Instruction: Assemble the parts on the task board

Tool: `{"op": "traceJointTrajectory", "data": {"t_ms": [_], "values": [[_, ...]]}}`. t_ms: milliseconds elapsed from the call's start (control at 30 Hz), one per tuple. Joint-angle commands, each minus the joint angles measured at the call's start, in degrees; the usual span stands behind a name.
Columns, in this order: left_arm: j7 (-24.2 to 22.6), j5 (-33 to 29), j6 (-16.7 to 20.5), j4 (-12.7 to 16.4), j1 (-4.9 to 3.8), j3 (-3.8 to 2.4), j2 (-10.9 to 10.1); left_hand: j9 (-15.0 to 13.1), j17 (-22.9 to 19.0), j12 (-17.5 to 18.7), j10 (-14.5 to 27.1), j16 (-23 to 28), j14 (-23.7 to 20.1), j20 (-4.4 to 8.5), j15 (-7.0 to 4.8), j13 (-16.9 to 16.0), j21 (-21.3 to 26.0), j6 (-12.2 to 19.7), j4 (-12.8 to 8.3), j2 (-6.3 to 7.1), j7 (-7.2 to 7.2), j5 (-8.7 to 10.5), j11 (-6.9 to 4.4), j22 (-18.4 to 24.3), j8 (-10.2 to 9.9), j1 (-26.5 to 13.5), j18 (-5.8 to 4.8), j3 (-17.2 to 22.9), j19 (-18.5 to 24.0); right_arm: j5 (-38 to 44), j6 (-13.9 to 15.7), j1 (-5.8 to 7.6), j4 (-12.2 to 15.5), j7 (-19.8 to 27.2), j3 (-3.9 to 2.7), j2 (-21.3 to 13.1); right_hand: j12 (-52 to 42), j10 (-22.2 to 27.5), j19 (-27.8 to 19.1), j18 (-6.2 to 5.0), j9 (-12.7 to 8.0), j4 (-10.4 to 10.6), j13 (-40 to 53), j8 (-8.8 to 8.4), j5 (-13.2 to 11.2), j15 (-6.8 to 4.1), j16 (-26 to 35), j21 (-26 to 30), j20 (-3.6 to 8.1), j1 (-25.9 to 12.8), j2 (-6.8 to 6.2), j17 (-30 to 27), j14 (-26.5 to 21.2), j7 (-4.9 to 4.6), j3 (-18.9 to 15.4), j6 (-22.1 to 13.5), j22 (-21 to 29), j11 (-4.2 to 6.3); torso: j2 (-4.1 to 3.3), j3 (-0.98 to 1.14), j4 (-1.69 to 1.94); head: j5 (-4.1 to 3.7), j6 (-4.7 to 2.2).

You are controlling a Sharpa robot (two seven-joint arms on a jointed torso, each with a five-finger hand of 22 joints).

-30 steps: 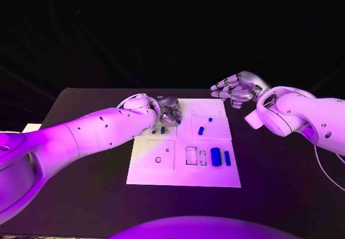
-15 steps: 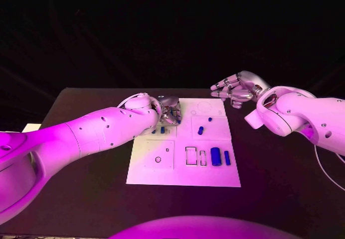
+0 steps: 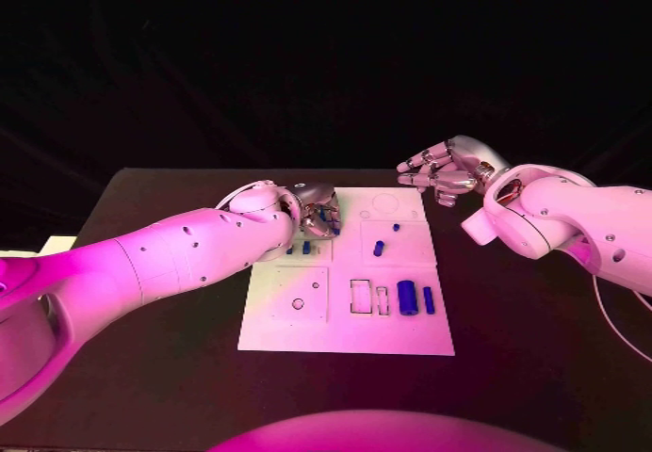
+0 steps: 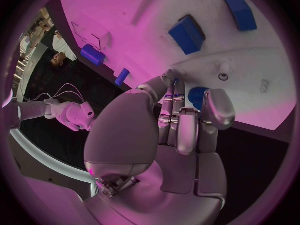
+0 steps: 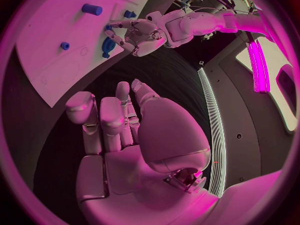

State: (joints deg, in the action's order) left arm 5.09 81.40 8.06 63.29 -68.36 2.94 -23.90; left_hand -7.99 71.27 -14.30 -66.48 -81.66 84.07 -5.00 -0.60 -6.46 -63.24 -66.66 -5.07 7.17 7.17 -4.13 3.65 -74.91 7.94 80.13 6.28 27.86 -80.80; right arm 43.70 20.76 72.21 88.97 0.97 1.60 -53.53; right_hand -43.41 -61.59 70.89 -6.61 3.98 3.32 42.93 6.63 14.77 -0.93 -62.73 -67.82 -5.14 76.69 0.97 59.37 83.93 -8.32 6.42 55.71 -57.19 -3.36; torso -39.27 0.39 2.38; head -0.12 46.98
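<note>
Nearest you on the black table (image 3: 163,377) lies the white task board (image 3: 347,331), its near strip bare. Just beyond that strip you have a row of parts: two empty round holes in the square outline (image 3: 298,303) on the left, then a rectangular frame (image 3: 362,295), a pale narrow piece (image 3: 383,300), a thick blue cylinder (image 3: 408,297) and a thin blue pin (image 3: 430,299) on the right, all lying apart from one another. Further up the board you see a short blue peg (image 3: 379,248) and a tiny blue piece (image 3: 397,226) above it, and over on the left two small blue blocks (image 3: 299,248) just beside your left arm. Your left hand (image 3: 317,207) sits low over the far left part of the board; in the left wrist view its fingers (image 4: 178,120) lie curled together, tips down at the board by a blue part (image 4: 197,95), but you cannot tell whether they pinch it or only touch beside it. Farthest off, your right hand (image 3: 446,168) hangs beyond the board's far right corner, well apart from every part, its fingers (image 5: 106,122) loosely bent and a little apart, holding nothing.
</note>
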Motion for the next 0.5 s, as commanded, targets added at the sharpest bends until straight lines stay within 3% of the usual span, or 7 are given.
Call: {"op": "traceJointTrajectory", "data": {"t_ms": [33, 500], "values": [[-1.9, -2.7, 2.8, 1.2, -0.1, -0.2, -0.6, 0.0, 0.0, 0.5, -0.7, -0.4, 0.7, -0.05, -0.24, 0.1, -0.4, -0.5, -0.1, -0.02, 0.03, -0.32, -0.1, -3.4, -0.1, -0.5, -0.92, 0.6, -0.5, 0.5, -0.5, -0.02, 0.1, 0.3, -0.01, 0.0, -0.1, 0.3, -0.3, -0.55, 0.0, 0.0, -0.1, 0.3, 0.3, -0.05, 0.2, 0.2, -0.06, -0.3, 0.19, 0.0, -0.3, -0.3, 0.3, 0.0, 0.0, -0.05, 0.05, 0.02, 0.15, 0.0, -0.05], [-2.9, -6.9, 3.8, 3.9, -0.38, -1.16, -3.5, 0.0, -0.1, 1.2, -1.4, -0.3, 0.8, -0.05, -0.24, 0.2, -0.7, -0.9, -0.1, 0.36, 0.04, -0.23, -0.12, -3.6, -0.3, -1.1, -0.98, 0.9, -0.7, 0.5, -0.5, -0.02, 0.2, 0.3, -0.01, -0.1, -0.2, 0.3, -0.2, -0.54, 0.0, 0.1, -0.1, 0.34, 0.3, -0.04, 0.2, 0.2, -0.06, -0.3, 0.32, 0.1, -0.3, -0.3, 0.5, 0.0, 0.0, -0.06, -0.05, -0.06, 0.09, 0.16, -0.23]]}}
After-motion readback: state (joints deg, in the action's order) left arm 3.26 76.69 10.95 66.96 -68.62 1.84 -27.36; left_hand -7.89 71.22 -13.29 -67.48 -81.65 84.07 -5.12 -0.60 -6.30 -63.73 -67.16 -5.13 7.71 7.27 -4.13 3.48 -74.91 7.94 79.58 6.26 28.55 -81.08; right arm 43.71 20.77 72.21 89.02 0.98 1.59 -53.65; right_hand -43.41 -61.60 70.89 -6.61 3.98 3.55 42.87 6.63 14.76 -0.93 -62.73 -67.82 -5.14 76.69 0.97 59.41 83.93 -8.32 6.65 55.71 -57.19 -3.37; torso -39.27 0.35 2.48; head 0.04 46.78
